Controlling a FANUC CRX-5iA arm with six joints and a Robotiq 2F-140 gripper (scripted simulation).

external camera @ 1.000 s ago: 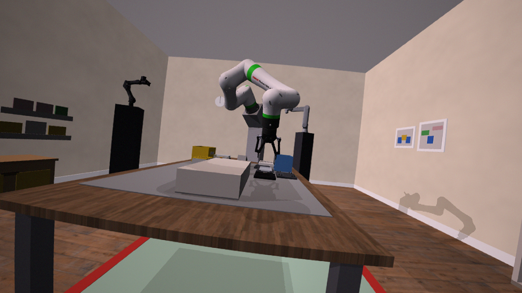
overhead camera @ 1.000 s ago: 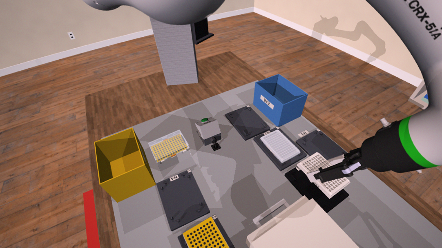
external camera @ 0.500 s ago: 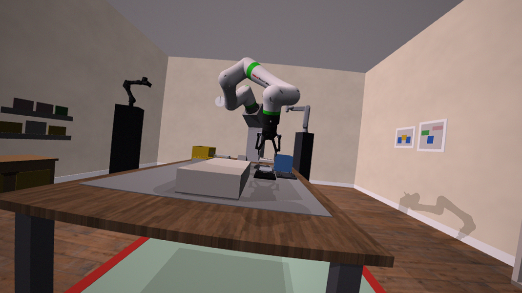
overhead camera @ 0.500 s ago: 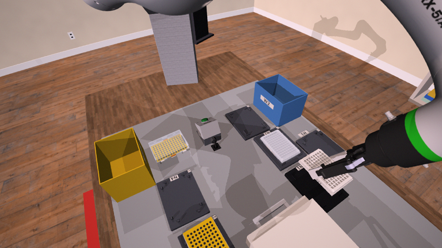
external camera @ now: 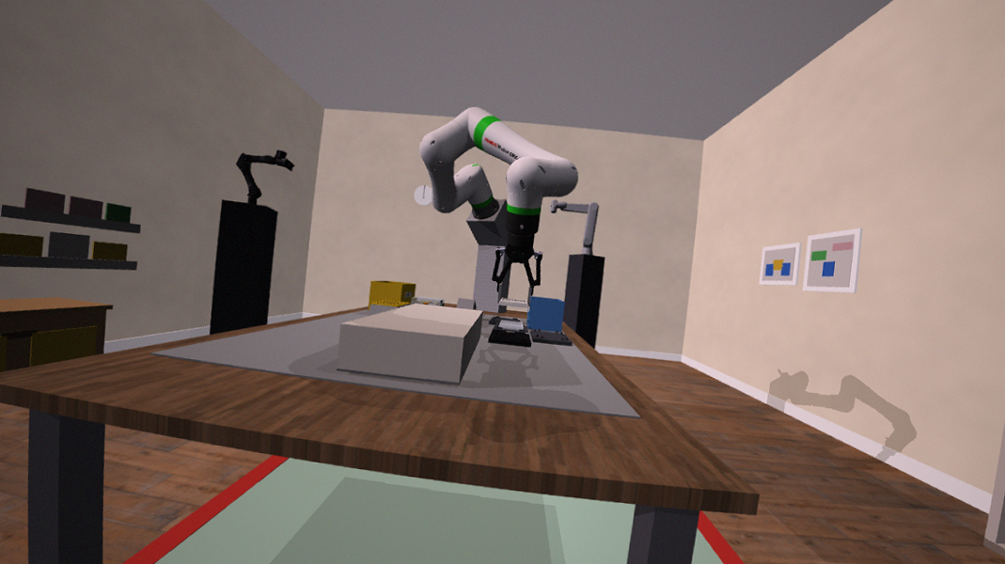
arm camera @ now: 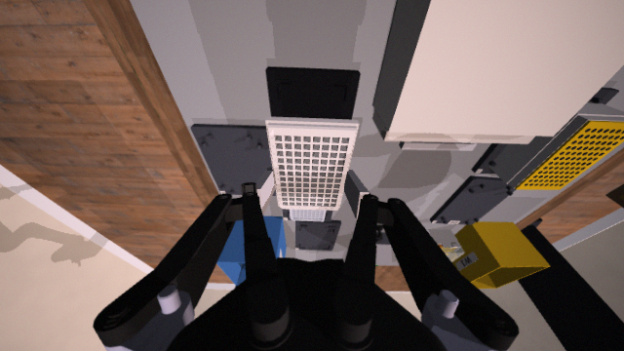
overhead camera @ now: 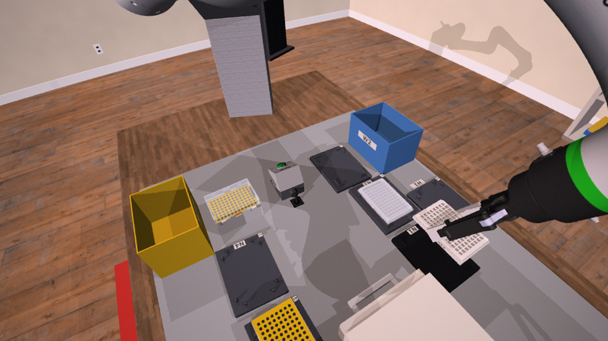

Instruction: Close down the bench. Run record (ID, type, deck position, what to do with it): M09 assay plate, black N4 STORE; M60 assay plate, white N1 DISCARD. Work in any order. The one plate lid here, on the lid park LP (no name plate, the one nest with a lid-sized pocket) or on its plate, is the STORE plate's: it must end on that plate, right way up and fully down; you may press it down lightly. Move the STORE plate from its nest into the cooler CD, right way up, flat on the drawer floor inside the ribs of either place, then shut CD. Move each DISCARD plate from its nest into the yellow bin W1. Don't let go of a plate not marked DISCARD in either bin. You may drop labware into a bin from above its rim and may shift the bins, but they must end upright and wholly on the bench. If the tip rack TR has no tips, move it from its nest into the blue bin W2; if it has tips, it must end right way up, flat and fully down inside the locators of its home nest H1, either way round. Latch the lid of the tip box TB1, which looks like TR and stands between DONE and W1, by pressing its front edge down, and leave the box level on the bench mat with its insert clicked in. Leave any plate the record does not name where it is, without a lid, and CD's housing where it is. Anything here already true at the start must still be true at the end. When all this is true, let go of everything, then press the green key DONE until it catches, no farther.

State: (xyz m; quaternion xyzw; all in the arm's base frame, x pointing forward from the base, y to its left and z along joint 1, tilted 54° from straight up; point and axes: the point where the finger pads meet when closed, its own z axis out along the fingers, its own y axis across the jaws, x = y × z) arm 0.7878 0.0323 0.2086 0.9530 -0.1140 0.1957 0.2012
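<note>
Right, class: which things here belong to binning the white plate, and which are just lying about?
In use: black gripper, white gridded assay plate, open yellow bin, black nest below.
Idle: blue bin, yellow perforated tip rack, cream cooler box.

Colours on the grey bench mat (overhead camera: 324, 248)

Beside it: yellow bin (overhead camera: 167, 230), blue bin (overhead camera: 386, 136), white gridded plate (overhead camera: 450, 231), yellow black-dotted rack (overhead camera: 288, 340).
</note>
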